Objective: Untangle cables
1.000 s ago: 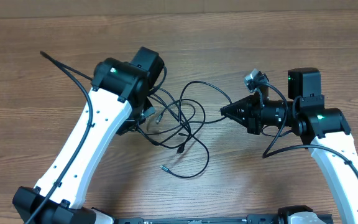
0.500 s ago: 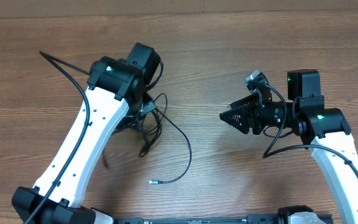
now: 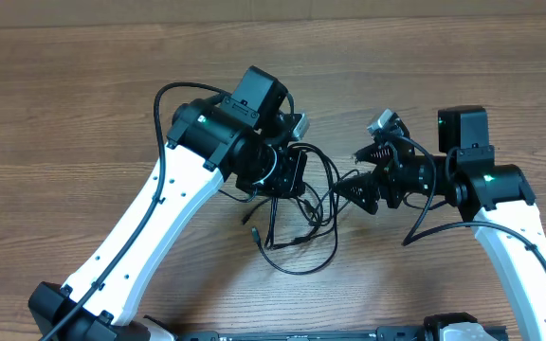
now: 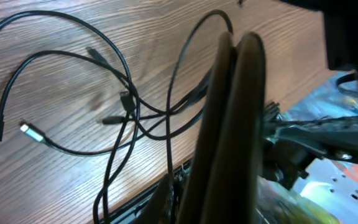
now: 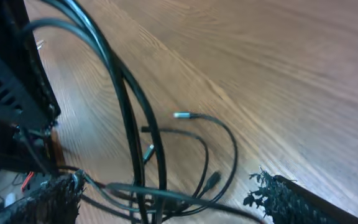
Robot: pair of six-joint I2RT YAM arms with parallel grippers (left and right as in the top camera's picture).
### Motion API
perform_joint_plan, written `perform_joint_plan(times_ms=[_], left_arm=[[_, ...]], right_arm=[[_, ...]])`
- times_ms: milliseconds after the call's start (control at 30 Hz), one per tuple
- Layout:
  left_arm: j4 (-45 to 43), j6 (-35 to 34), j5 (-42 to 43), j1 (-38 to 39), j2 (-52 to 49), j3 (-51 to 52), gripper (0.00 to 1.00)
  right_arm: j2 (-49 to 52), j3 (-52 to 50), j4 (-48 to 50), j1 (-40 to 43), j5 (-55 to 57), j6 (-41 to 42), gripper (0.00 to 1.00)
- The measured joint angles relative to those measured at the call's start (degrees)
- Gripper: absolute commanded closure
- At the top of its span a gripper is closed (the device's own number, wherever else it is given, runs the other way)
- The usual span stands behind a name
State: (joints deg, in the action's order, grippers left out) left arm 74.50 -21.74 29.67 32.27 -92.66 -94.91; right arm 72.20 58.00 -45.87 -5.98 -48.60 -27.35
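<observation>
**Risk check: tangle sitting between both grippers**

Left gripper is carrying the knot above the table's middle. Left arm [image 3: 159,204] is reaching well across toward the right side, so the two wrists are working just beside each other. Any inward swing is risking a knock between the housings.

Left gripper [image 4: 237,43] is showing its fingers pressed together, apparently pinching several strands at the tips. Right gripper [image 3: 345,175] is standing wide and holding nothing, with several strands passing between its fingers in the right wrist view.

Cables [image 3: 297,242] are hanging in crossed loops just below and between the grippers, clear of the wood and held up by the left gripper. Judgement: if the right gripper is closing where it stands, it is likely catching more than one strand. Pulling apart would then be tightening the knot instead of opening it. The strands are also liable to be slipping out of the left pinch under tension.

Silver plug [image 4: 27,129] is dangling loose at the tangle's edge and is risking a snag in a loop if dragged through.
</observation>
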Motion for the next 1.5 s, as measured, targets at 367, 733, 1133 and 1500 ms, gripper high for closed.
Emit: perform_joint_plan(times_ms=[367, 733, 1133, 1500], left_arm=[[-7.2, 2.4, 9.2, 0.0, 0.0, 0.0, 0.96], [-9.0, -0.9, 10.2, -3.8, 0.0, 0.0, 0.96], [-15.4, -1.9, 11.4, -2.3, 0.0, 0.0, 0.96], [-18.1, -2.3, 9.3, 0.6, 0.0, 0.0, 0.96]], right_arm=[[2.1, 0.0, -1.7, 0.0, 0.1, -0.8, 0.47], [2.2, 0.0, -3.8, 0.0, 0.2, -0.9, 0.41], [2.2, 0.0, -4.5, 0.0, -1.2, 3.0, 0.25], [2.2, 0.0, -4.8, 0.0, -2.2, 3.3, 0.25]])
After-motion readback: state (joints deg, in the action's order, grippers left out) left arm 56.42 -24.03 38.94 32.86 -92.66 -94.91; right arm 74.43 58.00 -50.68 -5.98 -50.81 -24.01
